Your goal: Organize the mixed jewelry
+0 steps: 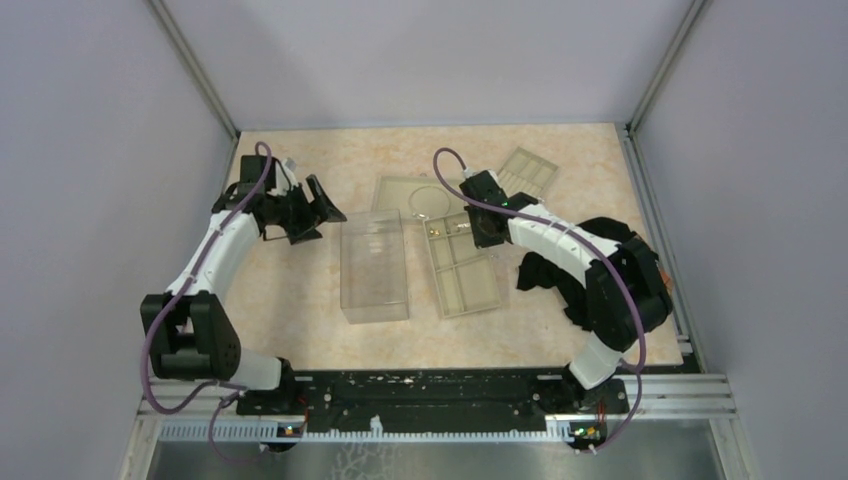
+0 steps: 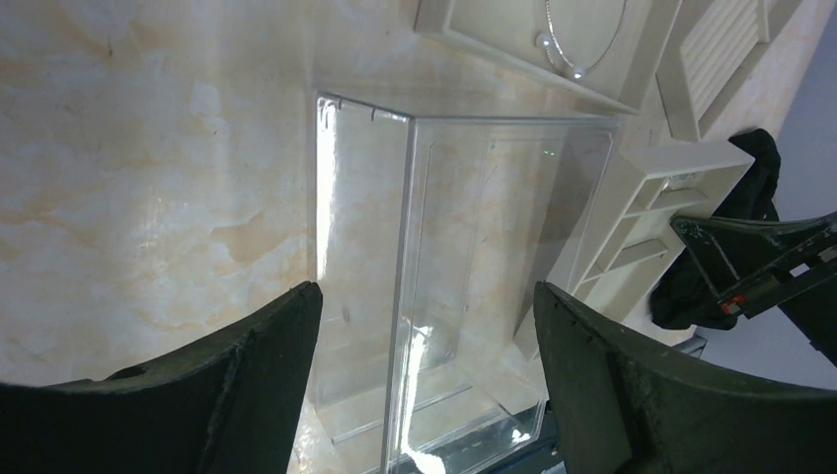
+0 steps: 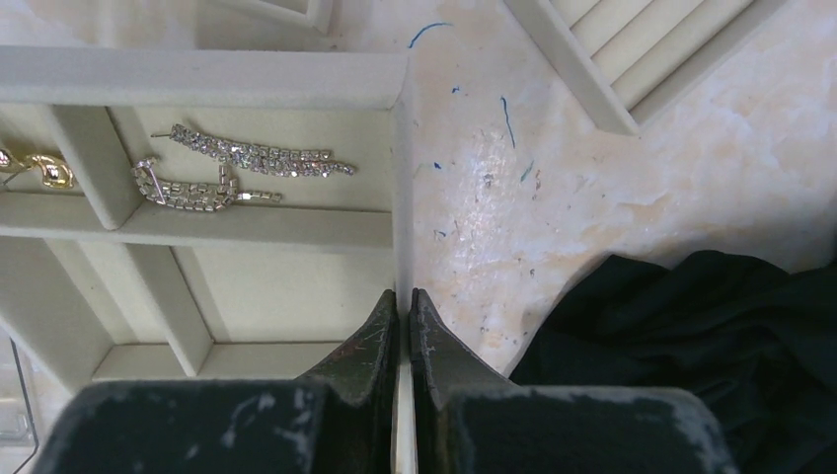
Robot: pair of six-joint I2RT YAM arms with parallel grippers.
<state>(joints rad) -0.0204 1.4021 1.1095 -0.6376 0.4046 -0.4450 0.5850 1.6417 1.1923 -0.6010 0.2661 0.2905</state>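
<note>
- Two rhinestone strand earrings lie in an end cell of the compartment tray. Their long axes run side by side along the divider, with the posts at the end away from the tray's outer wall.
- A gold piece sits one cell further in. The frame edge cuts it off and its form is hard to make out.
- The wire hoop lies flat in a flat tray just beyond the compartment tray. Two beaded ends show, but its upper arc is cropped in the left wrist view.
- The right gripper is pressed closed with the compartment tray's outer wall between its fingers.
- In the top view the right arm hides only part of the tray's far cells.
- The left gripper is spread wide and holds nothing. It is well apart from the compartment tray, beyond the clear box that stands just beside the tray.
- A black cloth is bunched near the tray's outer wall, with a strip of bare bench between them.
- A ridged tray lies off the tray's far corner, partly cropped.
</note>
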